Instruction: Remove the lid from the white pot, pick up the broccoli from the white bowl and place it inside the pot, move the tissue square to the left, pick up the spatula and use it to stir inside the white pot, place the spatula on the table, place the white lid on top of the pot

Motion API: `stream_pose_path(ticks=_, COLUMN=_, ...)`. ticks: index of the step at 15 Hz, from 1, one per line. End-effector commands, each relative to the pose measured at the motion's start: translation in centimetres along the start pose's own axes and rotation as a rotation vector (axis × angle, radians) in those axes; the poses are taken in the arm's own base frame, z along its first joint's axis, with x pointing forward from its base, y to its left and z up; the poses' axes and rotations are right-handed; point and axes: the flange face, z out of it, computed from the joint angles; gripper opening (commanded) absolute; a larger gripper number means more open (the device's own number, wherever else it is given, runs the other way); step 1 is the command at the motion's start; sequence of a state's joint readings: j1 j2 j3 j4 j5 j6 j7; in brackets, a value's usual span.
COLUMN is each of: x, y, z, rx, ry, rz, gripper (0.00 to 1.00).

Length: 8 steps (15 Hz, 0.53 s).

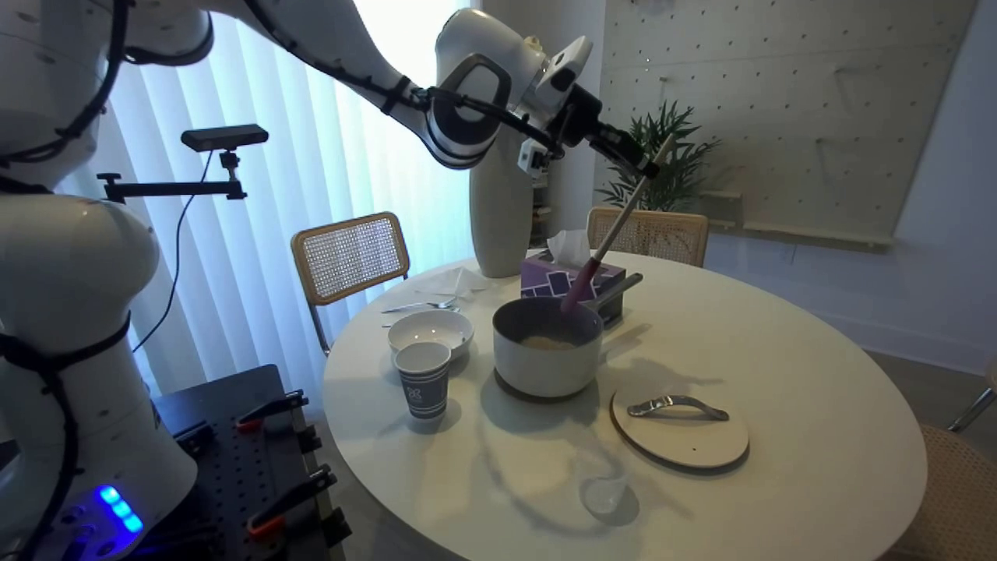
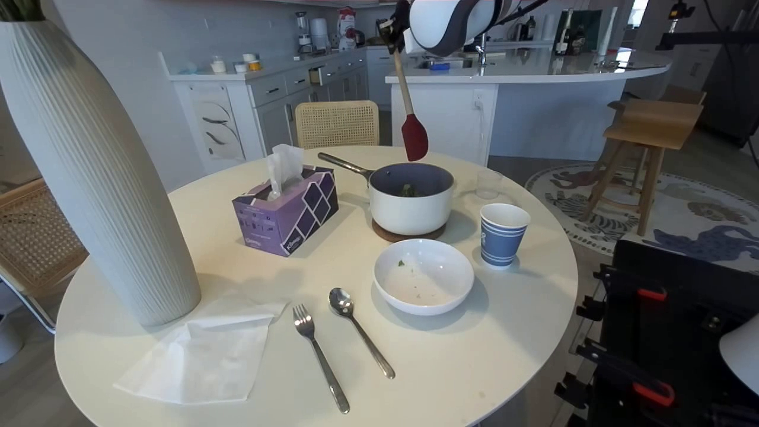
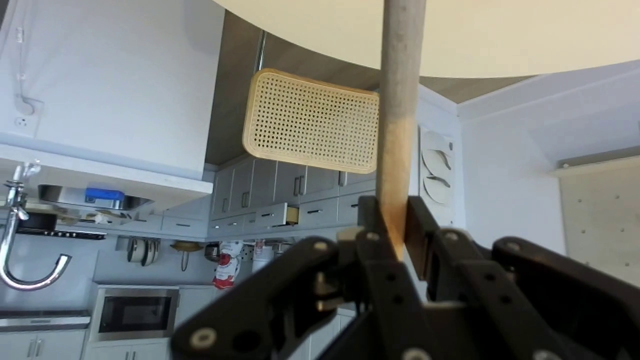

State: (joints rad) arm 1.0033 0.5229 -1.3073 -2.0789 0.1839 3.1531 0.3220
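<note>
My gripper (image 1: 649, 167) is shut on the wooden handle of the spatula (image 1: 623, 222), also in the wrist view (image 3: 400, 75). The spatula slants down; its red head (image 2: 414, 137) is just above the pot's rim in an exterior view. The white pot (image 2: 409, 213) stands uncovered on a brown trivet. A green bit of broccoli (image 2: 408, 190) shows inside it. The white lid (image 1: 678, 436) lies on the table beside the pot, handle up. The white bowl (image 2: 424, 290) holds only green crumbs. The tissue square (image 2: 207, 356) lies flat near the vase.
A purple tissue box (image 2: 290, 210) stands close to the pot's handle (image 2: 344, 164). A paper cup (image 2: 503, 235) stands by the bowl and a clear cup (image 1: 604, 491) near the lid. A fork (image 2: 320, 356), a spoon (image 2: 362, 332) and a tall vase (image 2: 118, 196) are on the table.
</note>
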Motion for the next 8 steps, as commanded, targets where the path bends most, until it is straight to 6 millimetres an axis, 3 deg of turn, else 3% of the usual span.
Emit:
stream_pose_path(ticks=1, x=2.4, y=2.1, z=-0.4, rx=-0.012, ry=-0.046, rz=0.016, gripper=0.04)
stream_pose_path(ticks=8, x=4.0, y=8.0, z=2.0, rx=-0.107, ry=-0.223, rz=0.042, gripper=0.04)
